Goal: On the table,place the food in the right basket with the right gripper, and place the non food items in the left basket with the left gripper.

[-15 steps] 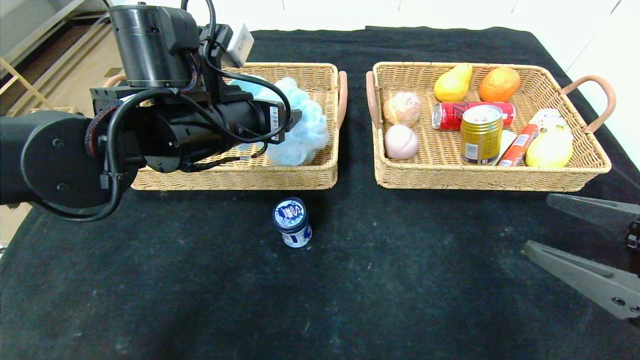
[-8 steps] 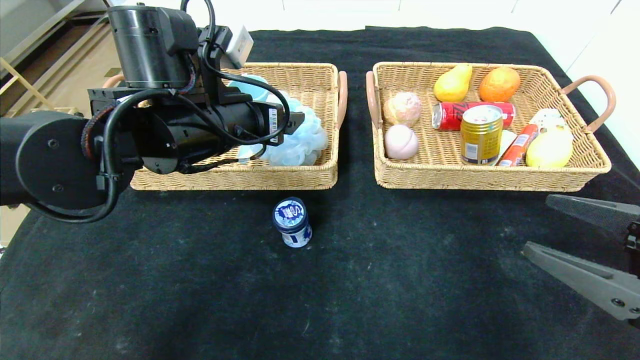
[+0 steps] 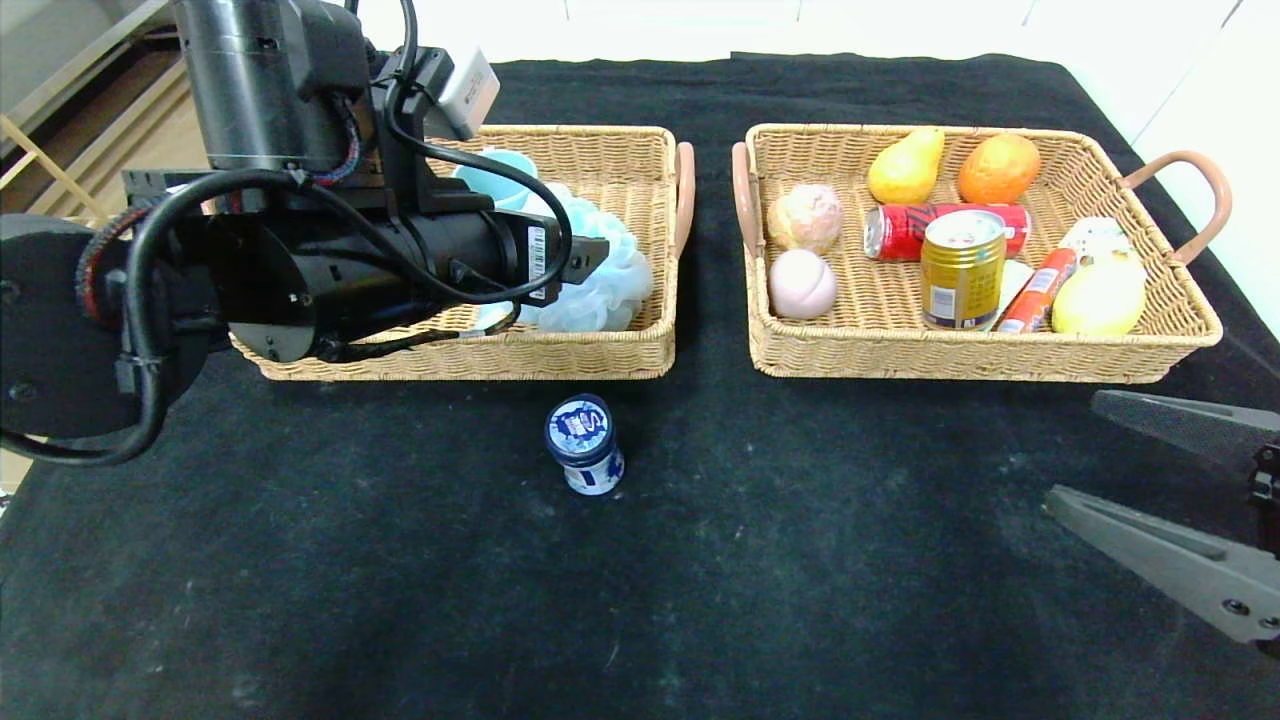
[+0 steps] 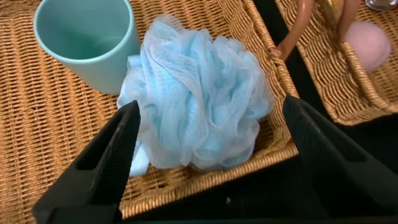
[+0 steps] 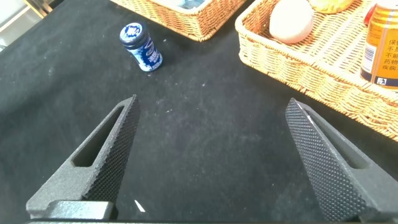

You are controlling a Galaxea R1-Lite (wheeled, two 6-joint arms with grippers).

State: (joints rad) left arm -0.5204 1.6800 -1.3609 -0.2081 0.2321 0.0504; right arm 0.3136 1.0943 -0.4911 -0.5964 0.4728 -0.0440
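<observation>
the left gripper (image 4: pixel 208 149) has its fingers (image 4: pixel 106 155) spread wide, holding nothing, above the blue bath pouf (image 4: pixel 196 112). a second ago the pouf hung higher, close under the gripper; now it lies settled in the near right corner of the left basket (image 3: pixel 560 355), beside the teal cup (image 4: pixel 87 37), and the left arm has pulled back and up toward the left. that reads as the drop being done and one more non-food item sorted.

the right gripper (image 5: pixel 214 162) waits low at the near right of the table (image 3: pixel 700 600), fingers (image 3: pixel 1150 540) apart and empty, unchanged over the last second.

the right basket (image 3: pixel 980 360) holds the fruit and cans. one item is left on the table: a small blue-and-white bottle (image 3: pixel 585 445), upright, just in front of the left basket. i cannot tell whether it is food, so which arm takes it next is unclear.
</observation>
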